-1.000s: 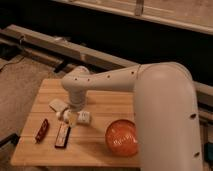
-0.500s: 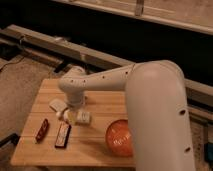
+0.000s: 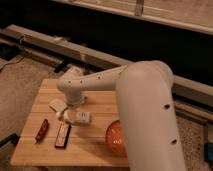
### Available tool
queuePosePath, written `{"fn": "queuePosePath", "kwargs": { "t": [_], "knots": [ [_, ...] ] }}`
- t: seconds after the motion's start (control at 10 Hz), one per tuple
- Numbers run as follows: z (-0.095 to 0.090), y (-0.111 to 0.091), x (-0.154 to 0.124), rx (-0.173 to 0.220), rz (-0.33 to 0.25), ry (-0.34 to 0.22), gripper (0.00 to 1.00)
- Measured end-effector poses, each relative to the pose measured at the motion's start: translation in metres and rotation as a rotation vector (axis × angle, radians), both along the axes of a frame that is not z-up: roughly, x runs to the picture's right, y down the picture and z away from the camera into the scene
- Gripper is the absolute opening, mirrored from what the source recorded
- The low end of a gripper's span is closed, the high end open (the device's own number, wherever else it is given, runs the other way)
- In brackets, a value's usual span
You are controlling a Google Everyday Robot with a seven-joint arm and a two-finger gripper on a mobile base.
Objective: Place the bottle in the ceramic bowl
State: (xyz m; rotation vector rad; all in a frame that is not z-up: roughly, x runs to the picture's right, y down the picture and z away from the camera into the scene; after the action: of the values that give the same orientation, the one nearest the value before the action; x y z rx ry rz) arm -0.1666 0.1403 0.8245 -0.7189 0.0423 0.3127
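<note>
1. gripper [image 3: 70,109]: at the end of the thick white arm [image 3: 145,115], pointing down over the wooden table [image 3: 95,150]. fingers apart, nothing clamped between them. the tips sit mostly under the round wrist, so contact with anything below cannot be told.

2. bottle [image 3: 79,117]: small, whitish. it is on the table directly under the gripper, reaching a little toward the bowl side, and it seems to lie on its side rather than stand. not lifted.

3. ceramic bowl [image 3: 114,139]: glossy orange-red, round. it stands on the table well apart from the gripper, on the side where the arm comes in and nearer the camera. the arm covers part of it. the bottle is not in it.

4. pale object [image 3: 57,104]: small, off-white, just beside the gripper on the side away from the bowl.

5. red packet [image 3: 41,130]: narrow, flat on the table, nearer the camera than the gripper and the pale object.

6. dark bar [image 3: 62,136]: flat, lying beside the red packet but apart from it, in front of the gripper toward the camera.

7. metal rail [image 3: 75,50]: runs behind the table, far beyond the gripper.
</note>
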Motion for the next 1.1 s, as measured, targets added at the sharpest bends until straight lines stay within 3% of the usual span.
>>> {"fn": "queuePosePath", "kwargs": {
  "t": [0.5,0.9,1.1],
  "knots": [
    [0.022,0.018,-0.009,-0.037,-0.028,0.005,0.79],
    [0.030,0.031,-0.012,-0.095,-0.073,0.052,0.44],
    [0.023,0.026,-0.006,-0.098,-0.063,0.078,0.23]
  ]
}}
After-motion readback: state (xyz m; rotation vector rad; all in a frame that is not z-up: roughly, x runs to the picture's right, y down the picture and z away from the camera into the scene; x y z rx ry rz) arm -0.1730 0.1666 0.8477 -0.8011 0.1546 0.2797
